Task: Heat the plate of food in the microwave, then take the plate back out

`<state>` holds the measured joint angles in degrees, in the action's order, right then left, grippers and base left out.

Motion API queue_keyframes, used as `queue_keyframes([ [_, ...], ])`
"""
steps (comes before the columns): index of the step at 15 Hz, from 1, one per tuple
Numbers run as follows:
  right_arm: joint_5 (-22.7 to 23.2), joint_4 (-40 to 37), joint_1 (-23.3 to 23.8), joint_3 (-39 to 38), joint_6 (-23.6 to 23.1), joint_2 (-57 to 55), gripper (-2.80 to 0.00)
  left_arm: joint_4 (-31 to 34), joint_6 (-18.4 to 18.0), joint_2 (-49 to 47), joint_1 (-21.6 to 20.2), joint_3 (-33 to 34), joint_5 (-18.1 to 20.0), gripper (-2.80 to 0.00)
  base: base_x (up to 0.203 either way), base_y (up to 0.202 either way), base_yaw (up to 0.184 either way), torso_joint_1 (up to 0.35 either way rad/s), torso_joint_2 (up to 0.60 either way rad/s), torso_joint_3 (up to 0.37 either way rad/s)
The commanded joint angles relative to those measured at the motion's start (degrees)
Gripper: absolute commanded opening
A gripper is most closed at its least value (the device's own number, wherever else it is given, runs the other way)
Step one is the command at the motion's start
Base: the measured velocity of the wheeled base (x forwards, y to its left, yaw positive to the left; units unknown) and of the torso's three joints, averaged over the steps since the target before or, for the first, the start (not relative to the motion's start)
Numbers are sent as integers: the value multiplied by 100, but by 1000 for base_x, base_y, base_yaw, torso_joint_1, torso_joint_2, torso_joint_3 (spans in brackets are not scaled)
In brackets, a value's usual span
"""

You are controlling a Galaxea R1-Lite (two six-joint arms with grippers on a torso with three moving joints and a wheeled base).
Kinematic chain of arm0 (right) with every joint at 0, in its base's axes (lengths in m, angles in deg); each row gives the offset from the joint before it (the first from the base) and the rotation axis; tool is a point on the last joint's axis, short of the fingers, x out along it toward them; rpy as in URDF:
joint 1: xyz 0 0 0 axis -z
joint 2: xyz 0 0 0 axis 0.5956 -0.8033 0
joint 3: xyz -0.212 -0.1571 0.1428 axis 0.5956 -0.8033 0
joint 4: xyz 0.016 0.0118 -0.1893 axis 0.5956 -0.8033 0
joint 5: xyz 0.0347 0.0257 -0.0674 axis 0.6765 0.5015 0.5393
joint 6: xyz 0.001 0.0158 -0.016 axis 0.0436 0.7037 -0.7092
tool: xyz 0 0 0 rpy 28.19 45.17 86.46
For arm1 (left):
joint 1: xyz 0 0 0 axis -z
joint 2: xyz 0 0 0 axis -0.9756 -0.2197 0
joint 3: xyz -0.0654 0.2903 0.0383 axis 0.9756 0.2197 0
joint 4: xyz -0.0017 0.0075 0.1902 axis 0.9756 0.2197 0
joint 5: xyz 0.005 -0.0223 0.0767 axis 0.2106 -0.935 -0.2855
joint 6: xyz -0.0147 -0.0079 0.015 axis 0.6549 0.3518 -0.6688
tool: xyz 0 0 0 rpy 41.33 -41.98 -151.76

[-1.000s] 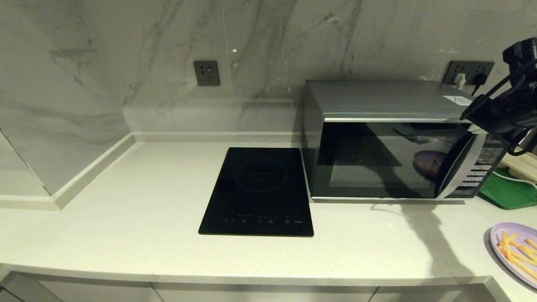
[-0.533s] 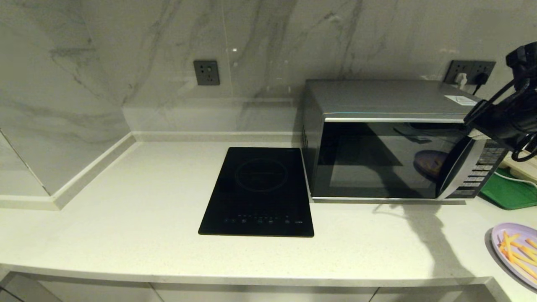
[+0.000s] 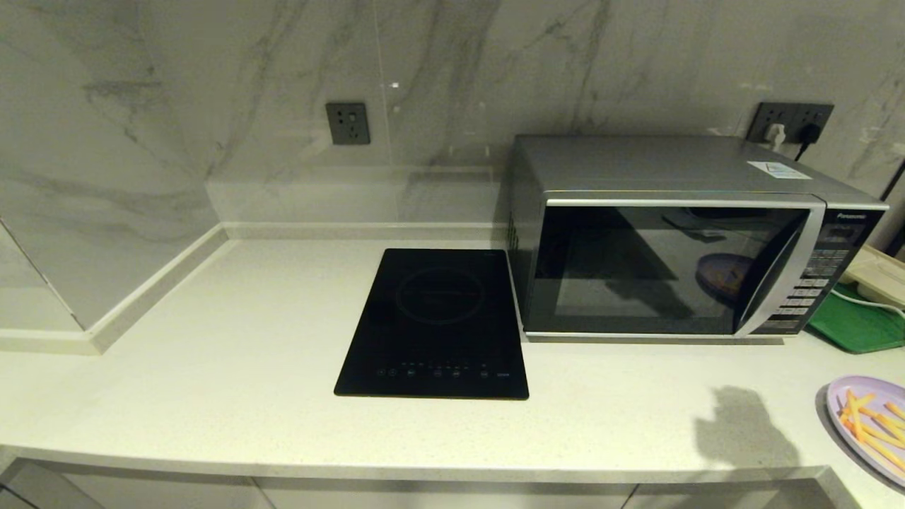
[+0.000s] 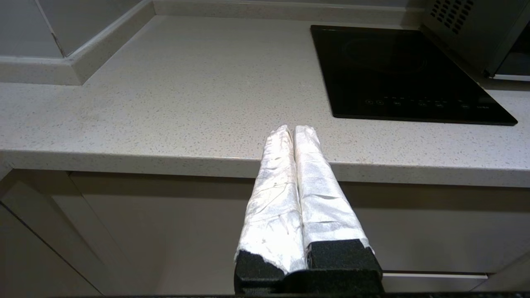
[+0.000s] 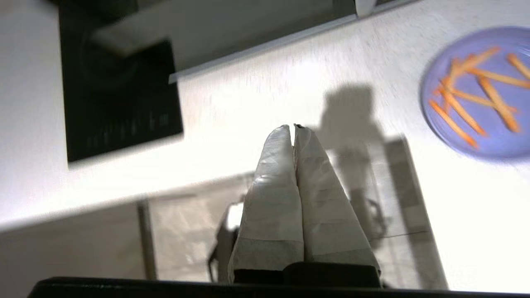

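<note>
The right gripper (image 5: 294, 126) hangs empty over the bench (image 3: 247, 353) edge, fingers pressed together; the plate of food (image 5: 480, 93) lies on the bench well off to its side, the closed microwave (image 3: 679, 233) ahead of it. The left gripper (image 4: 294, 127), fingers likewise pressed together, sits parked above bench height, just off the front edge.

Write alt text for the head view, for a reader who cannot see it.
A silver microwave with its dark door shut stands on a pale counter, a flat black cooktop to its left. A lilac plate of food sits at the counter's right front edge, a green tray behind it; no gripper shows.
</note>
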<state>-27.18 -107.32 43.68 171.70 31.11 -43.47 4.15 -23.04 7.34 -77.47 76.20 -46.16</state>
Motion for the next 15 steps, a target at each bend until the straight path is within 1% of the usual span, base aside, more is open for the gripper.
queue_keyframes([
  [1, -39, -776, -1, -44, -199, 1777, -280, -5, 3, 0, -2, 1, -2, -280, 0, 0, 0, 0, 0, 0],
  [3, -218, -1145, -4, -248, -323, 2890, -280, -5, 3, 0, -2, 1, -2, -280, 0, 0, 0, 0, 0, 0],
  [4, -280, -1247, -22, -502, -430, 3512, -280, -5, 3, 0, -2, 1, -2, -280, 0, 0, 0, 0, 0, 0],
  [5, -342, -1333, -94, -809, -541, 4121, -280, -5, 3, 0, -2, 1, -2, -280, 0, 0, 0, 0, 0, 0],
  [7, -495, -1568, -382, -1536, -737, 5248, -280, -5, 3, 0, -2, 1, -2, -280, 0, 0, 0, 0, 0, 0],
  [8, -574, -1673, -546, -1942, -830, 5673, -280, -5, 3, 0, -2, 1, -2, -280, 0, 0, 0, 0, 0, 0],
  [10, -669, -1766, -708, -2603, -984, 6442, -280, -5, 3, 0, -2, 1, -2, -280, 0, 0, 0, 0, 0, 0],
  [12, -766, -1513, -746, -3570, -1209, 7042, -280, -5, 3, 0, -2, 1, -2, -280, 0, 0, 0, 0, 0, 0],
  [13, -794, -1197, -754, -4022, -1200, 7112, -280, -5, 3, 0, -2, 1, -2, -280, 0, 0, 0, 0, 0, 0],
  [15, -814, 24, -761, -5074, -1239, 7153, -280, -5, 3, 0, -2, 1, -2, -280, 0, 0, 0, 0, 0, 0],
])
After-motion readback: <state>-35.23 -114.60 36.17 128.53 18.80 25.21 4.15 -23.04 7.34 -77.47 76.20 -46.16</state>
